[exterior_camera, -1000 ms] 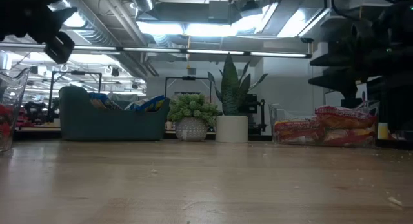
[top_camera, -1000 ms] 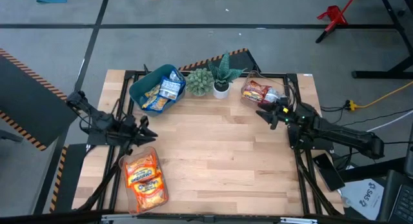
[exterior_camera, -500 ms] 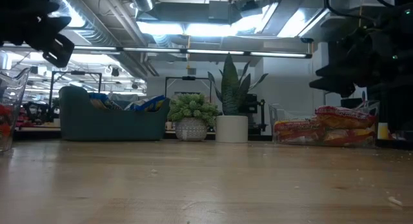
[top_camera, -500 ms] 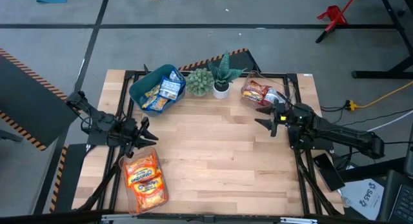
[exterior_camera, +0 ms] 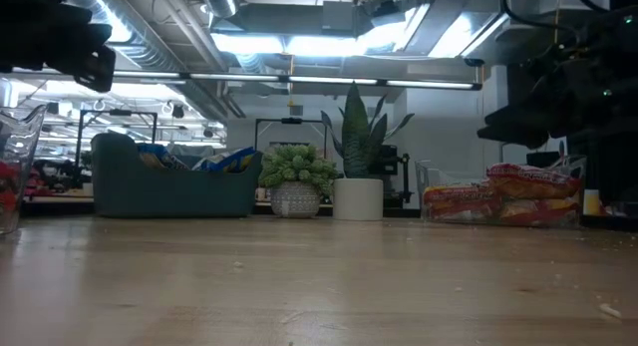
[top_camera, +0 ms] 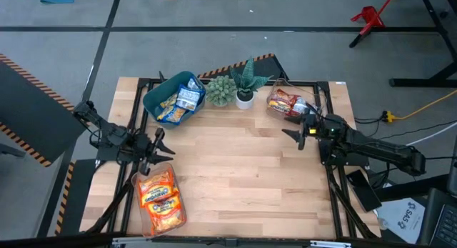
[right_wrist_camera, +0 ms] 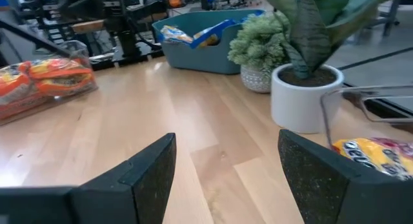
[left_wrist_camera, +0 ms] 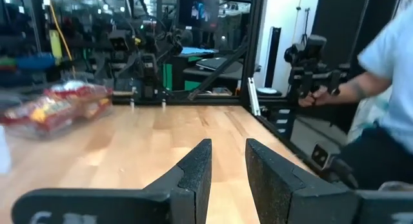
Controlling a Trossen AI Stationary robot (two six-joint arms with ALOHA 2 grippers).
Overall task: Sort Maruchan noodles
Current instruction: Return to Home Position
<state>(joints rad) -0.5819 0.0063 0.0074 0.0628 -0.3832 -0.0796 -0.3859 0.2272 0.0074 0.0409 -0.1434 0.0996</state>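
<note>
Maruchan noodle packets lie in three containers. Orange ones fill a clear tub [top_camera: 158, 198] at the near left. Blue-yellow ones sit in the teal bin [top_camera: 175, 98] at the far left. Red ones lie in a clear tub [top_camera: 285, 103] at the far right. My left gripper [top_camera: 161, 144] hovers open above the table's left edge, just beyond the orange tub, with nothing between its fingers [left_wrist_camera: 227, 146]. My right gripper [top_camera: 289, 130] hangs wide open and empty [right_wrist_camera: 226, 140] just short of the red tub, facing the table's middle.
Two potted plants [top_camera: 232, 89] stand at the far edge between the teal bin and the red tub. The bare wooden tabletop [top_camera: 235, 169] spreads across the middle and near right. A person [left_wrist_camera: 387, 101] stands beyond the table's right side in the left wrist view.
My right gripper has drawn back a little from the red tub toward the table's middle. My left gripper has shifted only slightly. No packet has moved.
</note>
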